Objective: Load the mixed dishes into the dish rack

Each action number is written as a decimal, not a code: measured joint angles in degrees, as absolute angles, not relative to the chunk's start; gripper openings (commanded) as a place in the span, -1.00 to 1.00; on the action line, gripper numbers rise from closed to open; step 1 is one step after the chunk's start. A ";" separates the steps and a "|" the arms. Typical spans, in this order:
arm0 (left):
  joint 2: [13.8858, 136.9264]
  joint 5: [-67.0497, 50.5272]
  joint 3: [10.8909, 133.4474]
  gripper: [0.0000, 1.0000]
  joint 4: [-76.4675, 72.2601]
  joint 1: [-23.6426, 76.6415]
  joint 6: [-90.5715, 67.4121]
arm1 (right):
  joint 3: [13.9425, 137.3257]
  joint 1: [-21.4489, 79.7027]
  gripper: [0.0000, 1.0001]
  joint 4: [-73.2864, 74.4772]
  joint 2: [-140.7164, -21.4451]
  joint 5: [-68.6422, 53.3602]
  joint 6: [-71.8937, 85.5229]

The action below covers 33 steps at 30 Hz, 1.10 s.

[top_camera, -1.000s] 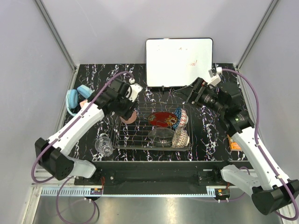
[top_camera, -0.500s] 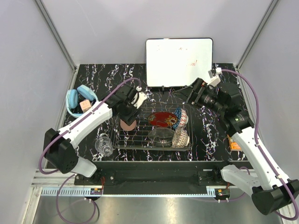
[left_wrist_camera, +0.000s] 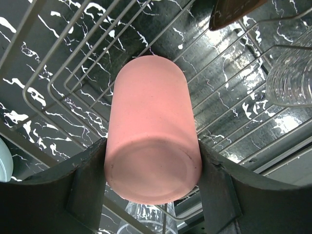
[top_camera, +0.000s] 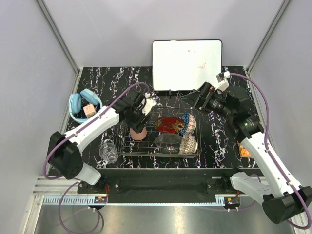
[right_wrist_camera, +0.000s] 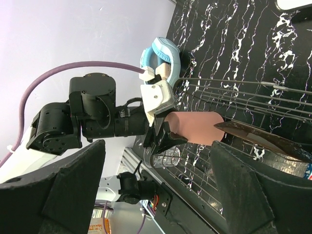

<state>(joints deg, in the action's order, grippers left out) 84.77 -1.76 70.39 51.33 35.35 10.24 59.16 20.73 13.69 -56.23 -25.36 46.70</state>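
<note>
Cup: pink plastic cup (top_camera: pixel 138 132) sits over the left end of the dish rack (top_camera: pixel 158 154), inside its outline. A second ago it hung over the rack's left end, and half a second ago it was at the rack's left edge.
Cup attitude: its closed base faces the left wrist camera and its other end points down at the rack wires. Whether it touches them I cannot tell.
Left gripper: left gripper (top_camera: pixel 138 127) pinches the cup, one finger (left_wrist_camera: pixel 87 180) on each side of its base end. The grip looks the same as before (only the arm has swung in toward the rack).
Right gripper: right gripper (top_camera: pixel 201 99) hovers beyond the rack's far right corner with jaws spread wide and nothing between them, unmoved over the last second.
Rack, right half: red lacquer bowl (top_camera: pixel 169 124) and blue patterned bowl (top_camera: pixel 188 123) stand in the far row. Clear glass bowl (top_camera: pixel 168 140) and beige lattice-patterned bowl (top_camera: pixel 189 144) stand in the near row. All are where they were.
Outside the rack: small clear glass (top_camera: pixel 108 151) stands on the table just beyond the rack's near left corner, unchanged.
Behind the rack: white board (top_camera: pixel 186 58) leans at the back, unchanged.
Left of the rack: light blue object (top_camera: pixel 80 103) lies well apart from it. The arm no longer covers part of it, so more of it shows.
</note>
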 measured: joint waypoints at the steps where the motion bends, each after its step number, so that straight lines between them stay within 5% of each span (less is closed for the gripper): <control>1: 84.86 -1.78 70.39 -0.71 51.18 35.33 10.26 | 59.16 20.73 0.95 13.72 -56.29 -25.36 46.70; 2: 85.01 -1.80 70.39 -0.50 50.98 35.27 10.26 | 59.16 20.73 0.97 13.76 -56.36 -25.34 46.70; 3: 85.14 -1.96 70.46 0.09 50.85 35.18 10.26 | 59.16 20.73 0.99 13.80 -56.38 -25.34 46.70; 4: 85.25 -2.07 70.57 0.44 50.76 35.09 10.26 | 59.16 20.73 0.99 13.87 -56.40 -25.34 46.70; 6: 85.36 -2.50 70.72 0.98 50.41 34.76 10.13 | 59.16 20.73 0.99 14.06 -56.42 -25.32 46.70; 22: 81.93 -0.67 71.99 0.98 51.48 33.95 10.00 | 59.33 20.73 0.99 16.88 -56.58 -24.95 45.58; 33: 61.58 -0.91 74.17 0.97 54.43 30.20 15.44 | 61.71 20.73 0.99 20.88 -56.21 -21.96 42.19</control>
